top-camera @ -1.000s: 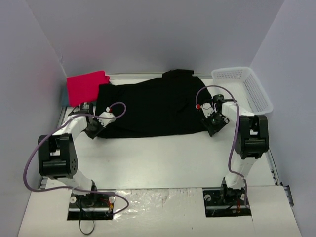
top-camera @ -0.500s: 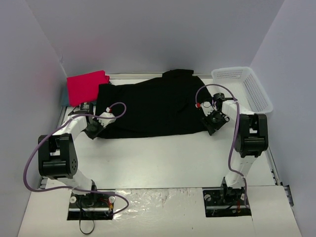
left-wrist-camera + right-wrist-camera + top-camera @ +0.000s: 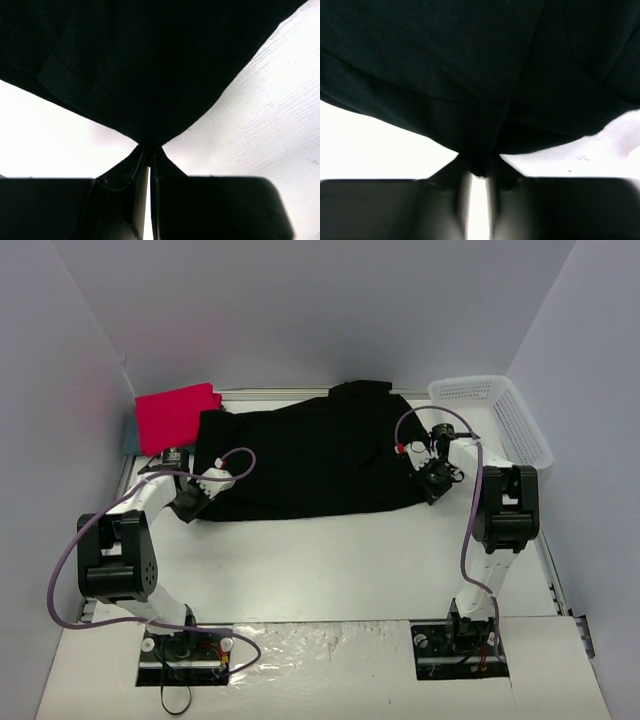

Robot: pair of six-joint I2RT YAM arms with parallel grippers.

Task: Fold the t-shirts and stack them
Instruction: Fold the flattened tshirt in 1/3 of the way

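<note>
Right gripper (image 3: 431, 486) edged farther out; it and left gripper (image 3: 149, 151) apparently pinch black t-shirt (image 3: 300, 455).

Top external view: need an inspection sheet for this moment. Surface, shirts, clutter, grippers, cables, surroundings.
Surface: white table, with cloth across its far half.
Job's things: black t-shirt partly folded. Red-pink t-shirt lies folded at the far left corner, with a teal-blue edge showing beside it.
Clutter: white mesh basket at the far right.
Grippers: left gripper shut on the black t-shirt's near-left corner. Right gripper shut on its near-right hem.
Cables: purple cables loop along both arms; no snag seen.
Surroundings: plain pale walls on three sides.
</note>
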